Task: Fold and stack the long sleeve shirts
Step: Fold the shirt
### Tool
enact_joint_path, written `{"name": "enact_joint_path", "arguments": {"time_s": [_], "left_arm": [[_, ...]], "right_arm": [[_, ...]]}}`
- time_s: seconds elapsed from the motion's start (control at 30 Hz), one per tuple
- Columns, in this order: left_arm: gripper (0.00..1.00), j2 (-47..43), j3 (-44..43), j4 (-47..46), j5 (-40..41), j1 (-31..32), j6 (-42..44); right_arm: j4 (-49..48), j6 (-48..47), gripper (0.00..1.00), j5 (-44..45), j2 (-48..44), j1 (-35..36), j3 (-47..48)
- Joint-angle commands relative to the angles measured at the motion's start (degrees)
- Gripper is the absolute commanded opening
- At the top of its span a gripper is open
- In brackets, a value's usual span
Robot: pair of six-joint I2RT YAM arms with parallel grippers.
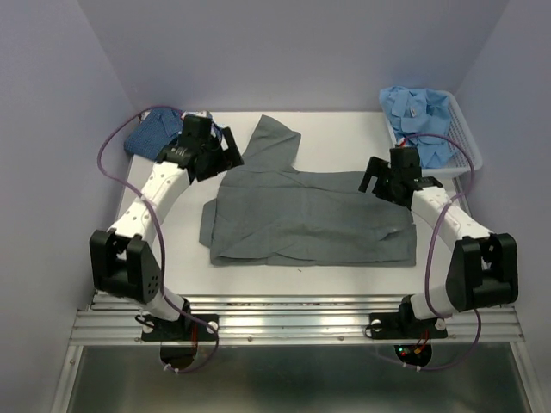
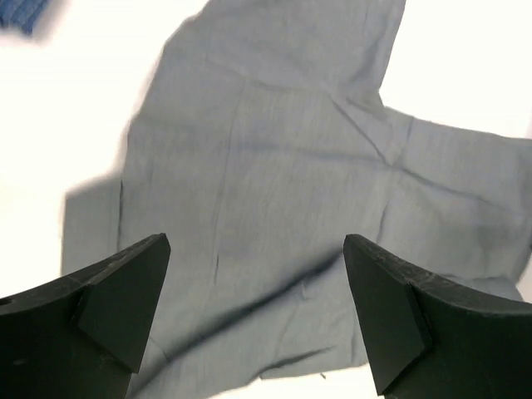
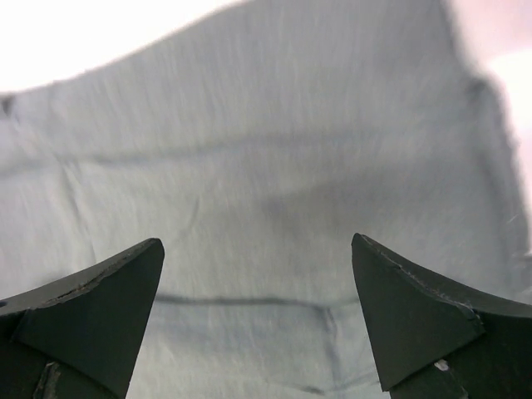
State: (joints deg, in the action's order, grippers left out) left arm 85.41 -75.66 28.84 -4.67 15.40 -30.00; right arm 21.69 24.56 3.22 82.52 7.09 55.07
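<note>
Below both of my grippers lies the grey shirt (image 1: 310, 215), spread across the middle of the surface (image 1: 336, 129), with one narrower part reaching toward the far side. My left gripper (image 2: 258, 241) hangs wide open over the shirt's far left corner, where that narrow part joins the body. My right gripper (image 3: 258, 245) hangs just as wide over the far right edge. Neither one holds or touches cloth.

I judge the step to be the first fold of this shirt. To do it well I should come down on the cloth edges themselves, not on the flat middle, so that each pinch takes every layer at that spot. Both sides should lift together and travel low, or the fold line will run crooked. The creases seen from the wrist views suggest soft cloth that will sag between two holds.

As for room, the shirt's near edge lies close to the near edge of the surface, so I would fold away from it or sideways. The dark blue shirt (image 1: 148, 138) sits at the far left, just beside my left gripper. The basket (image 1: 465, 142) with light blue shirts (image 1: 422, 116) fills the far right corner. Bare surface shows at the far middle and along the left side.
</note>
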Motion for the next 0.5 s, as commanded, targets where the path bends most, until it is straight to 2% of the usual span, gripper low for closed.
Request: {"name": "enact_joint_path", "arguments": {"time_s": [0.0, 0.03, 0.07, 0.17, 0.2, 0.23, 0.3, 0.47], "left_arm": [[0.99, 15.2, -15.18, -5.73, 0.72, 0.16, 12.4], [0.99, 22.54, -19.48, -3.38, -0.25, 0.16, 14.77], [0.99, 26.35, -28.66, -1.61, -0.6, 0.16, 18.8], [0.99, 39.34, -43.39, 7.44, 3.34, -0.02, 21.46], [0.99, 41.75, -50.05, 9.02, 3.96, -0.19, 23.21], [0.99, 44.03, -52.72, 11.91, 4.05, -0.11, 24.54], [0.99, 48.0, -55.55, 13.17, 4.05, -0.19, 26.82], [0.99, 50.64, -51.61, 7.29, 4.93, -0.19, 31.75]], "right_arm": [[-4.29, -2.84, 1.0, 9.77, 0.7, -0.59, 5.21], [-4.03, -3.2, 1.0, 10.91, 1.67, -0.59, 7.66], [-3.68, -3.37, 1.0, 11.88, 2.72, -0.59, 9.08], [-3.5, -4.25, 1.0, 15.58, 5.63, -0.59, 12.85], [-3.41, -4.95, 1.0, 16.54, 7.37, -0.59, 13.74], [-3.67, -5.48, 1.0, 16.73, 8.52, -0.59, 14.62], [-3.07, -6.36, 1.0, 17.43, 11.16, -1.12, 18.13], [-2.8, -6.89, 1.0, 16.73, 17.14, -1.12, 21.74]]}}
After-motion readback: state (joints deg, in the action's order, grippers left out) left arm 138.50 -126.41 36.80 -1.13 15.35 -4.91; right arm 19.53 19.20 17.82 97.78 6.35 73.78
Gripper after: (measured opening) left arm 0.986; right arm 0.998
